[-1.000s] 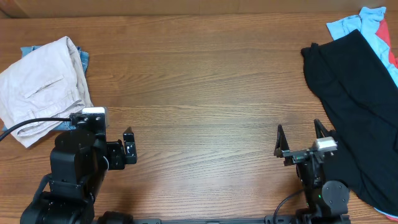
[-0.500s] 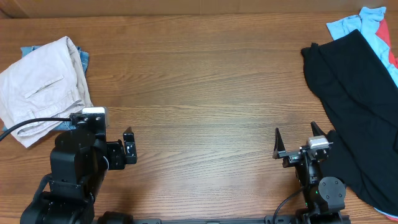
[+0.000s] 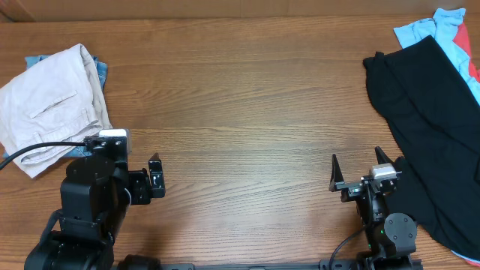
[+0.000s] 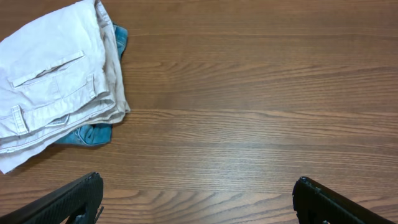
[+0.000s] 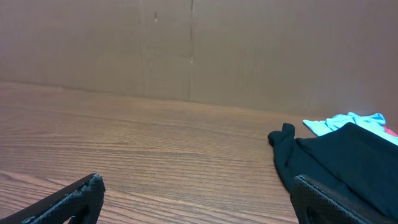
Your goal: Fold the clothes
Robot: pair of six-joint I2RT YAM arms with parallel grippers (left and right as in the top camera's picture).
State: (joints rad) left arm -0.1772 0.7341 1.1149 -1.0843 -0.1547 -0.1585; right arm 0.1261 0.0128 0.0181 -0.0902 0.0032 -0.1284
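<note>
From above, the khaki shorts [image 3: 46, 105] lie neatly folded near the far left corner of the worktop [image 3: 240, 97], resting on blue denim [image 3: 100, 71] that peeks out at their edges. A black garment [image 3: 427, 120] sprawls along the right edge, with a light blue cloth [image 3: 418, 30] at the far right corner. The left claw [image 3: 155, 180] sits by the near edge, touching nothing; from this angle its spread is hard to read. The right claw [image 3: 358, 166] stands by the near edge, parted and empty, just beside the black garment. In the left wrist view the two dark fingers [image 4: 71, 199] are wide apart over bare wood, and the shorts lie ahead to the left, well clear of them. In the right wrist view that claw is likewise spread wide and holds nothing, with the black garment ahead on the right before a brown cardboard wall [image 5: 186, 50].
</note>
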